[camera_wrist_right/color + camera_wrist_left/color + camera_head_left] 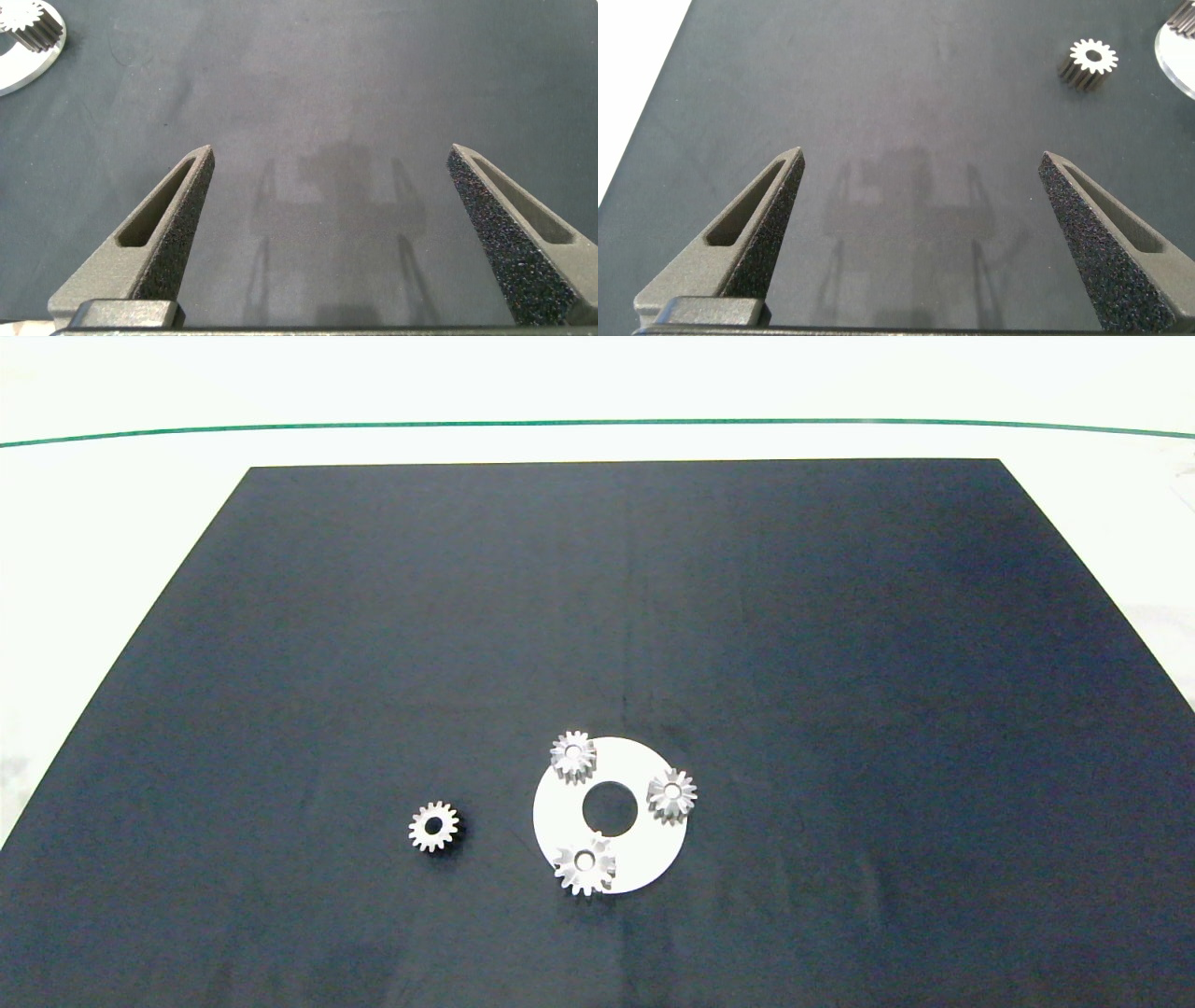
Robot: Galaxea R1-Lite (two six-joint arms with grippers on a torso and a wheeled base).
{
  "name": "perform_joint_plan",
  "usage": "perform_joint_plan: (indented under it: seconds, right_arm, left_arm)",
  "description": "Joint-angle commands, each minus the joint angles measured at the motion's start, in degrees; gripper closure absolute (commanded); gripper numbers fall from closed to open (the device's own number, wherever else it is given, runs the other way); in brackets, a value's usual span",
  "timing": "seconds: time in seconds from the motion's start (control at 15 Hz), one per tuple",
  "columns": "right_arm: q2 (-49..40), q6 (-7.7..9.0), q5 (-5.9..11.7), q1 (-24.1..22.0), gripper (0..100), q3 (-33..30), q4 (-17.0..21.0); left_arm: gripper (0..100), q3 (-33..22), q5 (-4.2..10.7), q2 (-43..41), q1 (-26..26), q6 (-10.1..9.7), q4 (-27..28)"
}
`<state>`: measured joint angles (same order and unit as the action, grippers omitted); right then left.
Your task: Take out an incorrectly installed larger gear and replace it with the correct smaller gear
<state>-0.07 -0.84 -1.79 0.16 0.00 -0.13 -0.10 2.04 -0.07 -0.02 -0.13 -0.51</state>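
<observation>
Left gripper (920,229) is seen with its fingers spread wide and nothing between them, held over bare black mat (840,663); the right gripper (327,229) is likewise spread and empty over the mat, and neither arm appears in the head view. The larger gear (584,866), with long pointed teeth, is seated at the near edge of the white disc (560,812); two short-toothed gears, one at the far edge (573,755) and one at the right edge (672,793), are also mounted there. The smaller gear (434,826) lies loose on the mat, well to the left of the disc, and is noted in the left wrist view (1091,62). No step is judged to have begun. Risks are identified as follows: the wrong mounted gear could be lifted, since all three look similar from above; the unfixed disc could be dragged or tipped if the larger gear binds on withdrawal; neighbouring gears could be knocked by wide fingers; and the small replacement could be pushed away or slip if it is gripped off-centre.
</observation>
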Motion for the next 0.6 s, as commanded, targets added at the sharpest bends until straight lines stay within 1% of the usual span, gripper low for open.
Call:
perform_joint_plan:
  seconds: [0.07, 0.27, 0.4, 0.6]
  right_arm:
    - [0.1, 0.14, -0.14, 0.0, 0, 0.0, 0.0]
    - [0.1, 0.14, 0.03, 0.0, 0, -0.1, 0.0]
    - [0.1, 0.14, 0.65, 0.0, 0, -0.2, 0.0]
    - [0.1, 0.23, 0.74, 0.0, 0, -0.3, 0.2]
  left_arm:
    - [0, 0.0, -0.1, 0.1, -0.1, 0.05, 0.0]
    - [0, -0.2, -0.19, 0.1, -0.1, 0.13, 0.1]
    - [0, -0.2, -0.1, 0.6, -0.2, 0.13, 0.1]
    - [0, -0.2, 0.07, 1.1, 0.5, 0.22, 0.2]
